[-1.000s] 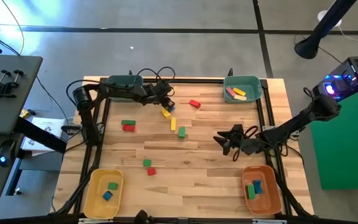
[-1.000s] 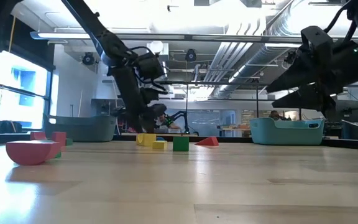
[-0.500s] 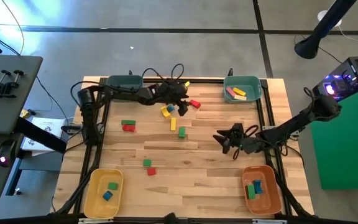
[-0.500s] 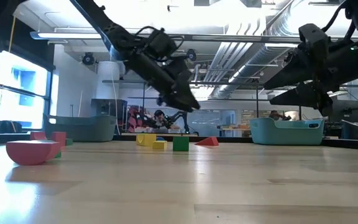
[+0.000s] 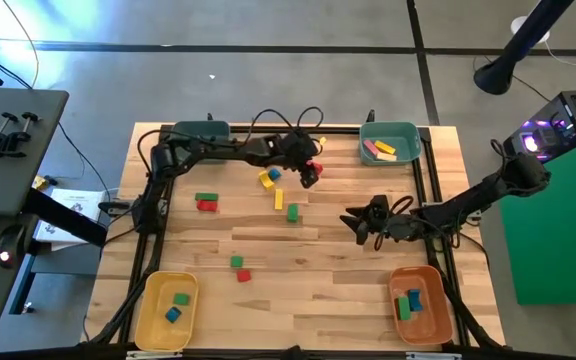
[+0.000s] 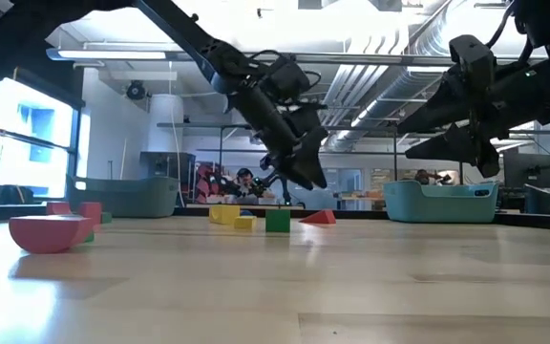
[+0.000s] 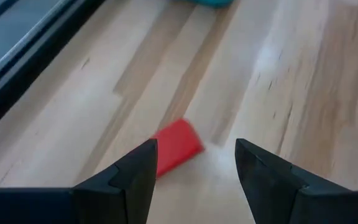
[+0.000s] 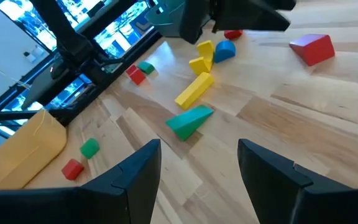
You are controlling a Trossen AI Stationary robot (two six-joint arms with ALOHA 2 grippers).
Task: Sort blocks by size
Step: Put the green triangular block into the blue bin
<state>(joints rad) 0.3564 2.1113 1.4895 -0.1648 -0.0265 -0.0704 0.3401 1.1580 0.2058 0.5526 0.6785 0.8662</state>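
Loose wooden blocks lie flat on the table. A red block (image 5: 316,165) lies at the far middle, and it also shows in the left wrist view (image 7: 176,146). Near it are a yellow and a blue block (image 5: 268,178), a yellow bar (image 5: 278,200) and a green wedge (image 5: 292,213). My left gripper (image 5: 309,176) hovers open well above the red block. My right gripper (image 5: 361,222) hangs open and empty above the table's right middle (image 8: 199,149).
A green bar (image 5: 206,197) and a red block (image 5: 208,206) lie at the left. A green (image 5: 236,262) and a red cube (image 5: 243,275) lie nearer. Teal bins (image 5: 200,130) (image 5: 388,143) stand at the far corners. A yellow bin (image 5: 168,305) and an orange bin (image 5: 418,300) stand at the near corners.
My left gripper has swung from the yellow and blue blocks toward the table's right edge. It rose a little on the way and now stands over the red block.
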